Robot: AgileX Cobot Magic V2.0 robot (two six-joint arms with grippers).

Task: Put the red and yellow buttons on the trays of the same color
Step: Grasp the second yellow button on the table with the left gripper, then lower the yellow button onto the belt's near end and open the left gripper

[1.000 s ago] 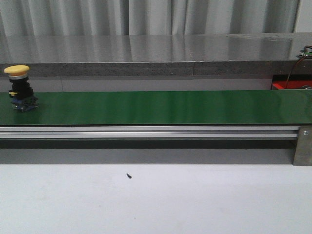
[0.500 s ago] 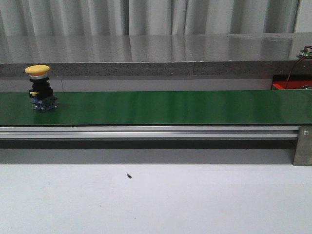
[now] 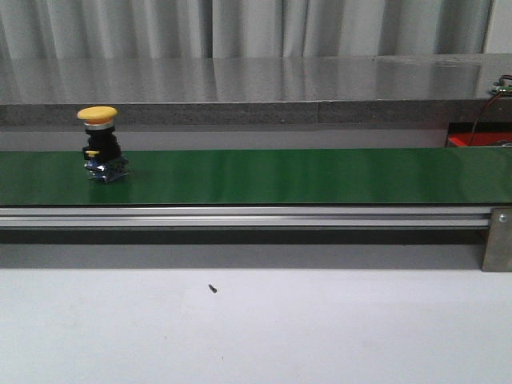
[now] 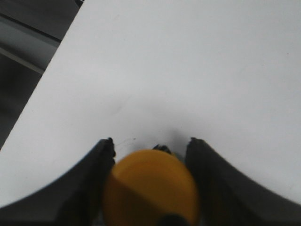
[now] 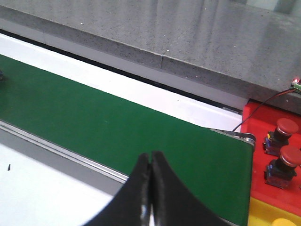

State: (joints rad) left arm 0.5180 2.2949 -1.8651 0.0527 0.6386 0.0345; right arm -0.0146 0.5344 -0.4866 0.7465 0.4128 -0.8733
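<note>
Now a yellow button [image 3: 99, 144] stands up on the green belt [image 3: 304, 176], toward its left end. Over the white table [image 4: 178, 70], the left gripper [image 4: 150, 147] squeezes another yellow button [image 4: 150, 186]. The right gripper [image 5: 150, 157] is pressed together, holding nothing, above the belt. Two red buttons [image 5: 284, 129] sit on the red tray [image 5: 263, 117].

You see one green belt [image 3: 304, 176] and one red tray [image 5: 273, 127]. Count two red buttons [image 5: 286, 128] [image 5: 290, 157] on that tray, and three yellow buttons: one on the belt [image 3: 98, 115], one between the left fingers [image 4: 150, 186], one on the yellow tray.
</note>
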